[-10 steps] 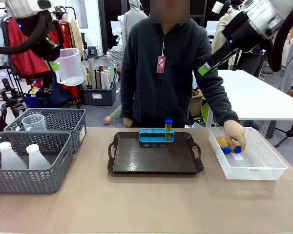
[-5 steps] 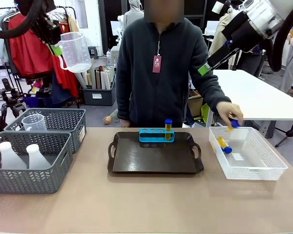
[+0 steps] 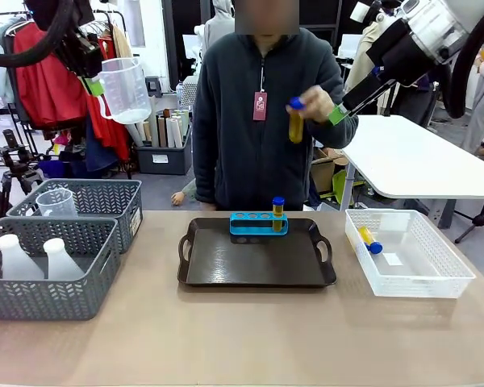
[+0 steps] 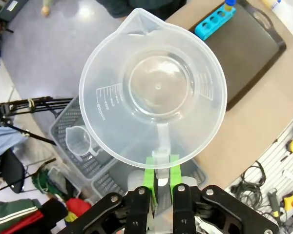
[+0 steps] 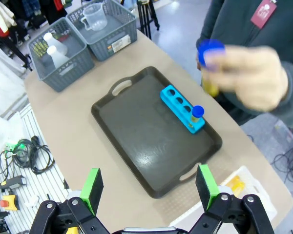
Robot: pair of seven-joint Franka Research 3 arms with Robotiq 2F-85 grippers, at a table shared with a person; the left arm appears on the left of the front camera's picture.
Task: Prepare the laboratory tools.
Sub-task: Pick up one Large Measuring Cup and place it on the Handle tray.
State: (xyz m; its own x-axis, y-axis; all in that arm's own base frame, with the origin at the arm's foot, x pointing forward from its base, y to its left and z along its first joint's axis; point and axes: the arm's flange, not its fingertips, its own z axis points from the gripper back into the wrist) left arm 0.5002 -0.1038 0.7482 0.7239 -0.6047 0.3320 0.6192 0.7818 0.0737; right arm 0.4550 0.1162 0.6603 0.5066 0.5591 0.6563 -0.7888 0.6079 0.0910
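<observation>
Much of the tray [image 3: 250, 266] lies bare in front of the rack [image 3: 250, 226]. The left gripper [image 4: 158, 170], high at the left, is clamped on the beaker [image 4: 154, 87] handle; the right gripper [image 5: 149, 183] gapes wide, empty. A person's hand [image 3: 319, 103] holds a tube [image 3: 295, 122] aloft, blurred from the right wrist.

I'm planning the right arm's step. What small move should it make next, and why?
Probably ease the right gripper toward the tube and close on it: its jaws are open, the person's hand holds the tube up near it, and the rack on the tray has three free holes.
</observation>
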